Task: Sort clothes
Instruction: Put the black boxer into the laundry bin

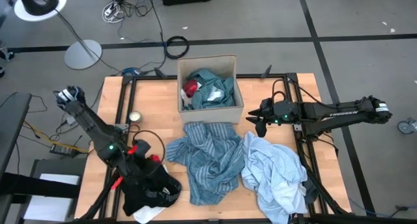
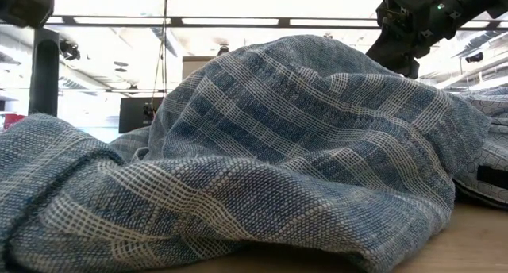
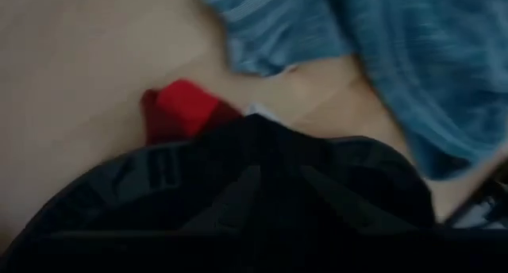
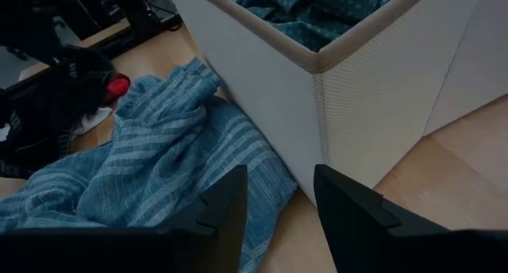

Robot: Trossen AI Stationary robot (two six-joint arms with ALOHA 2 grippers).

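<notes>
Two shirts (image 1: 210, 160) — beside box (image 1: 210, 111).

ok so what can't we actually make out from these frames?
- Left pincer: the high view shows it down over the black piece, fingers lost against the dark cloth; its wrist view is blurred, with dark cloth filling the foreground.
- Low view: the blue striped shirt blocks almost the whole table.
- Box contents: the teal top covers what lies underneath.
- Pale blue shirt: cut by the high view's bottom edge.
</notes>
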